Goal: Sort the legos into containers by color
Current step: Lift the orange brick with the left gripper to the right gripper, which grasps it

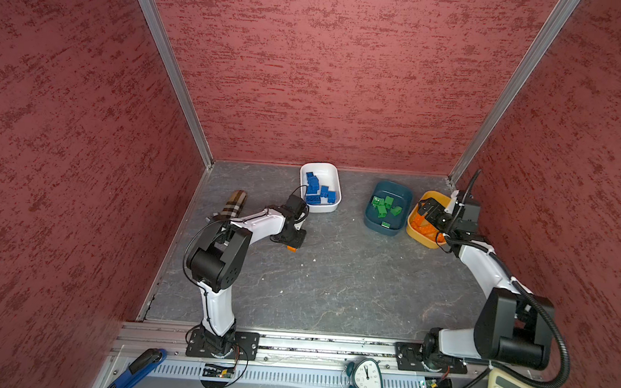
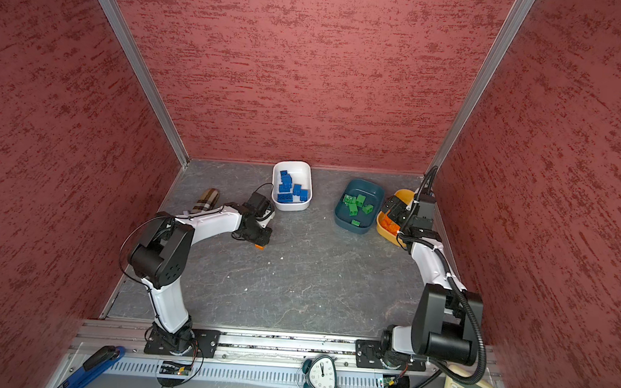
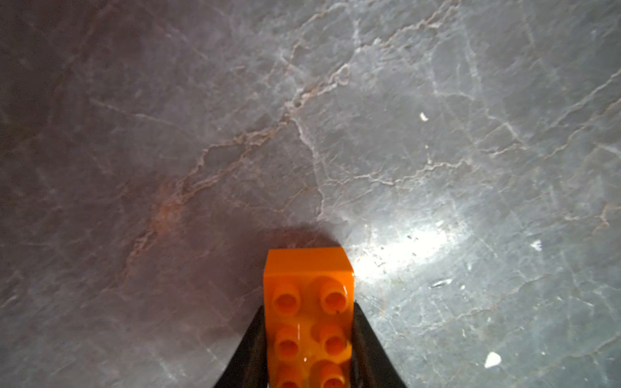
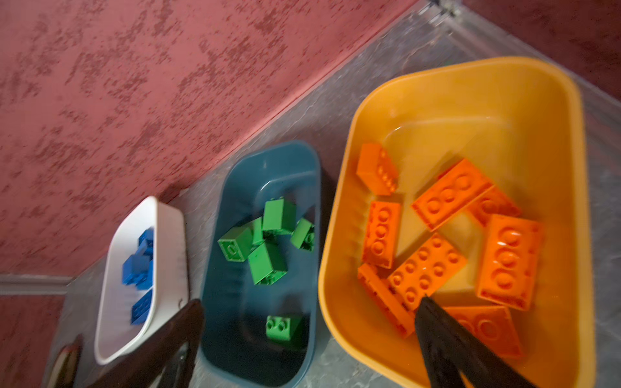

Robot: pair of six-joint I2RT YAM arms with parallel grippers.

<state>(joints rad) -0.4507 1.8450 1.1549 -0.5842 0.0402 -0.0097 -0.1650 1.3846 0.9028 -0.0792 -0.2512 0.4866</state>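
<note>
1. An alarm clock (image 1: 364, 377) is seen in front.
2. An orange lego (image 3: 309, 319) is clamped in the left claw (image 1: 294, 244), low at the tabletop (image 1: 333, 277).
3. The right claw (image 1: 427, 210) is spread wide over the yellow bowl (image 4: 470, 77) of orange legos (image 4: 450, 195).
4. In the teal bowl (image 4: 268, 147) green legos (image 4: 268, 262) are kept; in the white bowl (image 1: 325, 166), blue legos (image 1: 315, 189).

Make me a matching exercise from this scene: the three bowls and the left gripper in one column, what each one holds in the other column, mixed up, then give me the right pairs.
Column one
1. white bowl
2. teal bowl
3. yellow bowl
4. left gripper

Column two
A. green bricks
B. single orange brick, between shut jaws
C. blue bricks
D. several orange bricks

Pairs: 1-C, 2-A, 3-D, 4-B
</note>
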